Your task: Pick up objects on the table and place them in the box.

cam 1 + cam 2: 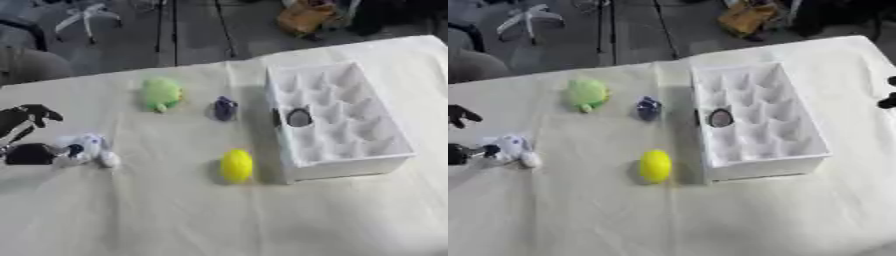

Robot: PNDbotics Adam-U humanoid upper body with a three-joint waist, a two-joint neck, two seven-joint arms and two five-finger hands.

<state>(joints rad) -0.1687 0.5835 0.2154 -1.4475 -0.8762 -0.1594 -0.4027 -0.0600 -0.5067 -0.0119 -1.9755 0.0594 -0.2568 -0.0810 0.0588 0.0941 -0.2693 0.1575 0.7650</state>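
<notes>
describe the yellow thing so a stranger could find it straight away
Start at the white box on the table's right half. Just off its near left corner lies the yellow ball. It is the only yellow piece; the green toy and small purple object lie farther back.

I see my left hand [31,131] coming in from the left edge, low over the table — black, fingers spread apart. Upper fingers arch up and forward; lower part of the hand lies near the surface, with the thumb side reaching toward the right. Fingers curl round nothing that I can make out.

My right hand [888,95] shows only at the right edge of the right eye view — dark fingertips, pose unreadable.
</notes>
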